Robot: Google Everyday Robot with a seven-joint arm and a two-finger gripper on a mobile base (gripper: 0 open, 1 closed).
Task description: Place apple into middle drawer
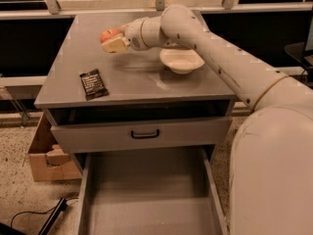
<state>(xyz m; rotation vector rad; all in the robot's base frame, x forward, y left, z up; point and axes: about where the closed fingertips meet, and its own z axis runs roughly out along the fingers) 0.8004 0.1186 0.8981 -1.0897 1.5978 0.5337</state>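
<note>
The apple (108,34), red-orange and small, sits in my gripper (112,39), which is closing on it and holds it a little above the back left of the grey cabinet top (137,82). A tan finger (116,45) covers the apple's lower right side. The arm reaches in from the right across the cabinet. The middle drawer (146,199) is pulled out at the bottom of the view, a wide grey box with a bare flat floor, well below and in front of the gripper.
A white bowl (182,60) stands on the cabinet top just right of the gripper. A black snack packet (93,83) lies at the front left. A drawer front with a black handle (145,133) sits above the open drawer. A cardboard box (46,158) stands on the floor at left.
</note>
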